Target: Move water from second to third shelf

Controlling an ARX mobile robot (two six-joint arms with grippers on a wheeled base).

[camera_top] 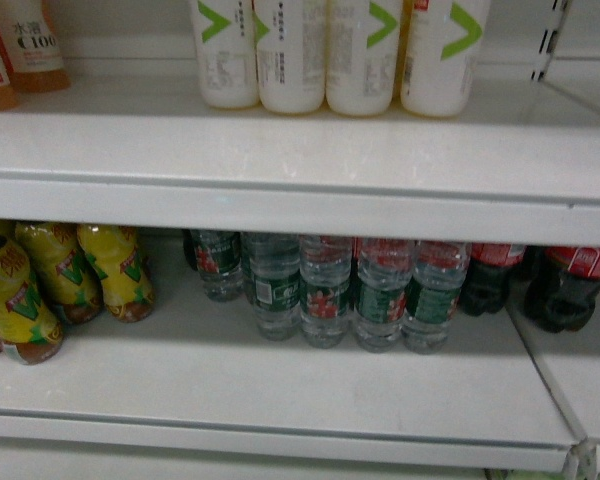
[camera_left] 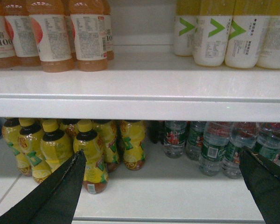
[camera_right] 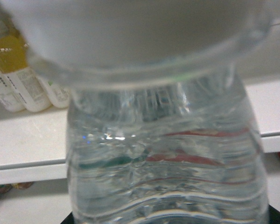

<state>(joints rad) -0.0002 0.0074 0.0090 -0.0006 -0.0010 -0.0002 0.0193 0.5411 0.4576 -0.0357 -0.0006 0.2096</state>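
Observation:
A clear ribbed water bottle [camera_right: 163,154] with traces of green and red label fills the right wrist view, upright and very close to the camera. Only dark slivers of my right gripper's fingers [camera_right: 274,218] show at the bottom corners, on either side of the bottle, so the gripper is shut on it. More water bottles [camera_top: 325,290] with green labels stand in a row on the lower shelf [camera_top: 280,395]. My left gripper [camera_left: 162,150] is open, its fingers wide apart in front of that shelf, holding nothing. Neither gripper shows in the head view.
Yellow tea bottles [camera_top: 80,270] crowd the lower shelf's left, dark cola bottles [camera_top: 570,280] its right. The upper shelf [camera_top: 300,160] carries white bottles with green chevrons [camera_top: 330,55] and orange drink bottles [camera_left: 51,32]. A shelf upright [camera_top: 550,35] stands at the back right.

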